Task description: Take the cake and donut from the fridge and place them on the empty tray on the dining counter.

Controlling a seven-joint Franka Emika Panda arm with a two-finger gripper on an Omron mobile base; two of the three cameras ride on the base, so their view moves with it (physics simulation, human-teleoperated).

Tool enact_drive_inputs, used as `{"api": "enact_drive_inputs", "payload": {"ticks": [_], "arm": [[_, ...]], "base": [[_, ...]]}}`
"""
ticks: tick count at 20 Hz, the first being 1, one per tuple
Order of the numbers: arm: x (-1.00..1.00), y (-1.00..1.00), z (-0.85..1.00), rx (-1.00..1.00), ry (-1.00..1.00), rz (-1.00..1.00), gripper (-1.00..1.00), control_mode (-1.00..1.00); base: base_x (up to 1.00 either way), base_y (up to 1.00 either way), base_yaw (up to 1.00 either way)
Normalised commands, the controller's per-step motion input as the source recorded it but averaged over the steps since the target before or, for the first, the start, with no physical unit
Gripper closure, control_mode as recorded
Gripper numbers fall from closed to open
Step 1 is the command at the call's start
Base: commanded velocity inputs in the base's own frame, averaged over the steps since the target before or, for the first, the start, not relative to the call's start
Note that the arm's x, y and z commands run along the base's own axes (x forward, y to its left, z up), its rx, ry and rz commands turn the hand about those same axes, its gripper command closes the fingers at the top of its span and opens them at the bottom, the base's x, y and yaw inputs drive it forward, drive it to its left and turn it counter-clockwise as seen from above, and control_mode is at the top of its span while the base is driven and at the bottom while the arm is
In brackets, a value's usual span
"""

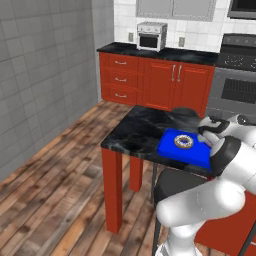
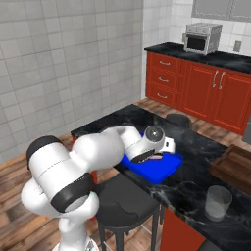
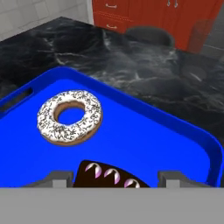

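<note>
My pincer (image 3: 116, 177) hangs low over the blue tray (image 3: 175, 144), its jaws spread wide and holding nothing; between the two tips lies a dark cake (image 3: 109, 176) with pink-white icing swirls, resting on the tray floor, and I cannot tell whether the tips touch it; the donut (image 3: 70, 117) lies flat on the tray near the cake, apart from it; the tray sits on the dining counter (image 1: 135, 131), near its edge, above a dark stool (image 2: 125, 200); a glass (image 2: 217, 202) stands farther along the counter.
</note>
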Motion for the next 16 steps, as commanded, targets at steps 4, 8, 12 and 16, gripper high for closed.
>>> {"api": "enact_drive_inputs", "payload": {"ticks": [4,8,12,16], "arm": [[0.18,0.0,-0.29,0.0,0.0,0.0,1.0,-1.0],[0.18,0.0,-0.26,0.0,0.0,0.0,1.0,-1.0],[0.26,0.0,-0.29,0.0,0.0,0.0,1.0,-1.0],[0.25,-0.1,-0.31,0.0,0.0,0.0,1.0,-1.0]], "base": [[0.0,0.0,0.0],[0.0,0.0,0.0],[0.0,0.0,0.0],[0.0,0.0,0.0]]}}
